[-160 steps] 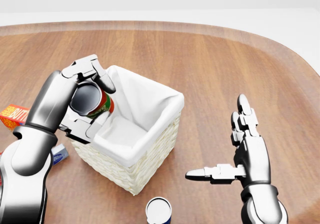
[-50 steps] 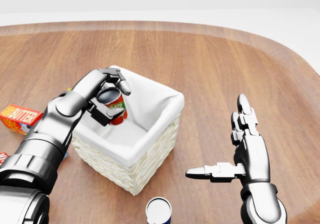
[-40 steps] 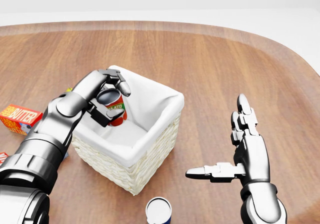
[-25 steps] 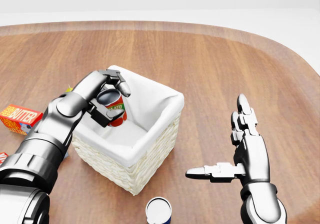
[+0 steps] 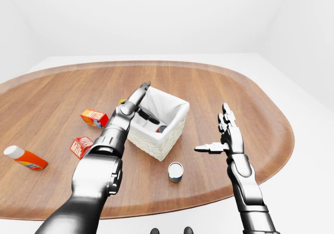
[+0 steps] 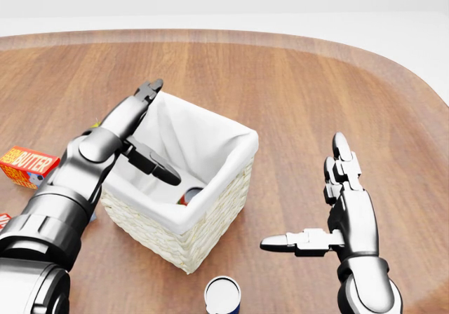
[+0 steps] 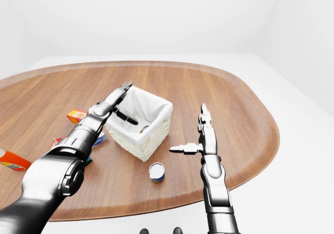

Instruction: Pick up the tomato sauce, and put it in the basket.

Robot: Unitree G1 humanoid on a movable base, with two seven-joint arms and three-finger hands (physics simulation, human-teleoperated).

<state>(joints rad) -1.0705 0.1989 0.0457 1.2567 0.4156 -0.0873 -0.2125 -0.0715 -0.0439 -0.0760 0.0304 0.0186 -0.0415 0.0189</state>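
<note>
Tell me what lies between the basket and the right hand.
Only bare wooden table lies between the basket and the right hand, in the head view.

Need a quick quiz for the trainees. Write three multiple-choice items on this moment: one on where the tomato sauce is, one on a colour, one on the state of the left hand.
1. Where is the tomato sauce?
A. In the left hand
B. Inside the basket
C. On the table by the butter box

2. What colour is the basket's lining?
A. White
B. Red
C. Blue

3. How is the left hand?
A. Shut on the can
B. Open over the basket
C. Flat on the table

Answers:
1 B: a bit of the can shows low inside the basket, under the liner's rim.
2 A: the cloth folded over the wicker rim is white.
3 B: its fingers are spread with nothing between them.
</note>
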